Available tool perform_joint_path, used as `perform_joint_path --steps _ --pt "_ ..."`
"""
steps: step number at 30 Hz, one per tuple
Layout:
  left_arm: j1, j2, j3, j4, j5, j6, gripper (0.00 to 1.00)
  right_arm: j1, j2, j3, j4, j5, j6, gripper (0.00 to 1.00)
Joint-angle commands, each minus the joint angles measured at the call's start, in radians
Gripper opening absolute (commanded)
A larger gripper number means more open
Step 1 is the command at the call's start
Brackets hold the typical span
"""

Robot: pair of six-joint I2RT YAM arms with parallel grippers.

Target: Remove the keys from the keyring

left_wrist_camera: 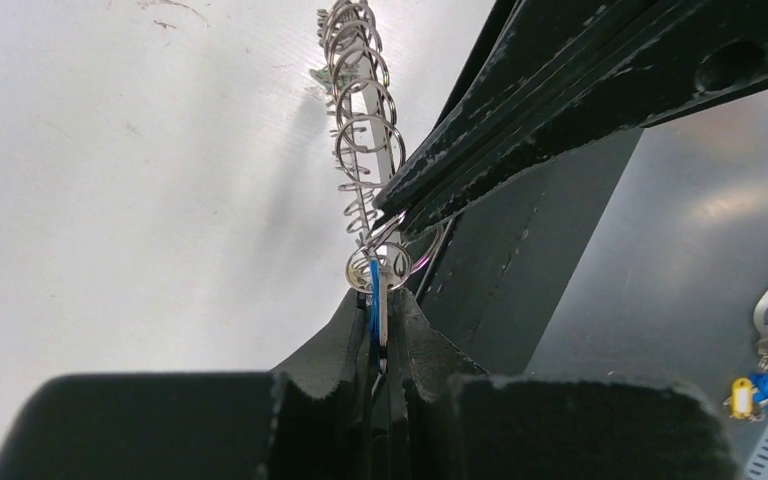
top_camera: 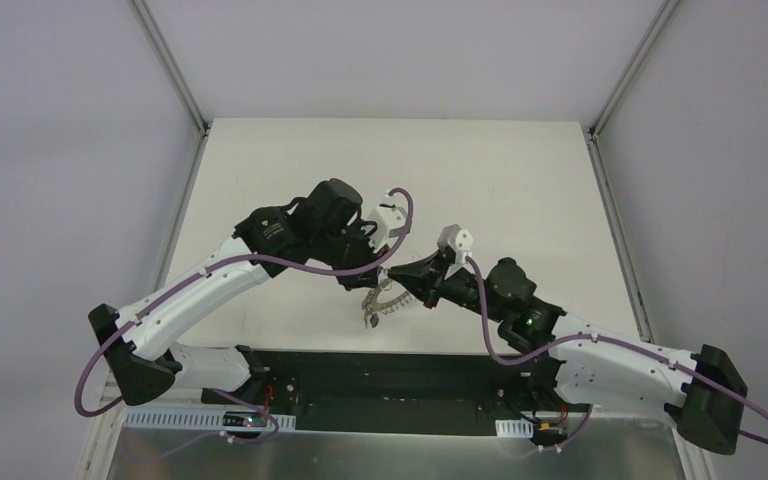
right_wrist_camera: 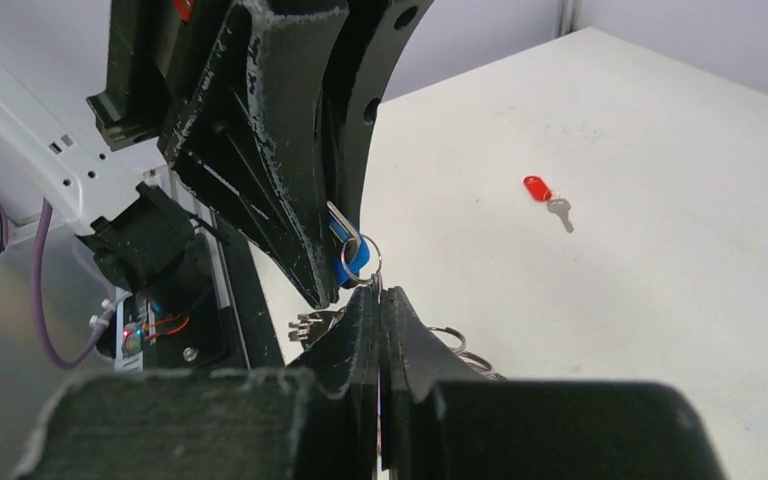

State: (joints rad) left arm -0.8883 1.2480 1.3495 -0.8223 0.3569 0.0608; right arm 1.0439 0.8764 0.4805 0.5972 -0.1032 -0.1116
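Observation:
The keyring [left_wrist_camera: 365, 140] shows edge-on in the left wrist view, a thin strip fringed with silver wire loops. In the top view it hangs between the two grippers above the table [top_camera: 382, 300]. My left gripper [left_wrist_camera: 380, 296] is shut on a blue-headed key [left_wrist_camera: 374, 290] that hangs on a wire loop at the ring's near end. The blue key also shows in the right wrist view [right_wrist_camera: 350, 262]. My right gripper [right_wrist_camera: 380, 292] is shut on a thin wire loop right next to that key. Its fingers [left_wrist_camera: 520, 130] cross the left wrist view. A red-headed key [right_wrist_camera: 538, 188] lies loose on the table.
A small bunch of keys with yellow, blue and green heads [left_wrist_camera: 760, 392] lies on the grey metal surface by the arm bases. The black base rail [top_camera: 390, 375] runs along the table's near edge. The white table [top_camera: 500, 170] extends behind the grippers.

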Motion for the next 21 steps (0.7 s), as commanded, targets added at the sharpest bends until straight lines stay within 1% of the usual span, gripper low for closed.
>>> perform_joint_path --steps 1,4,5,9,11,13,17,21 --pt "0.004 -0.047 0.032 -0.029 -0.014 0.101 0.00 -0.007 0.032 0.110 -0.131 -0.064 0.000 0.00" --pt "0.003 -0.053 0.030 -0.028 -0.027 0.127 0.00 -0.007 0.049 0.154 -0.192 -0.084 -0.001 0.00" --pt "0.004 -0.054 0.030 -0.028 -0.032 0.133 0.00 -0.007 0.047 0.156 -0.197 -0.084 0.000 0.03" --pt "0.005 -0.061 0.028 -0.028 -0.044 0.163 0.00 -0.007 0.000 0.127 -0.176 -0.063 -0.008 0.28" --pt "0.004 -0.065 0.024 -0.027 -0.044 0.189 0.00 -0.007 -0.031 0.108 -0.174 -0.065 -0.026 0.32" --pt "0.004 -0.073 0.017 -0.027 -0.038 0.221 0.00 -0.008 -0.060 0.089 -0.174 -0.080 -0.049 0.34" --pt "0.004 -0.084 0.011 -0.027 -0.030 0.281 0.00 -0.007 -0.104 0.057 -0.174 -0.130 -0.095 0.33" --pt "0.004 -0.111 -0.007 -0.025 0.060 0.403 0.00 -0.007 -0.103 0.051 -0.173 -0.196 -0.146 0.30"
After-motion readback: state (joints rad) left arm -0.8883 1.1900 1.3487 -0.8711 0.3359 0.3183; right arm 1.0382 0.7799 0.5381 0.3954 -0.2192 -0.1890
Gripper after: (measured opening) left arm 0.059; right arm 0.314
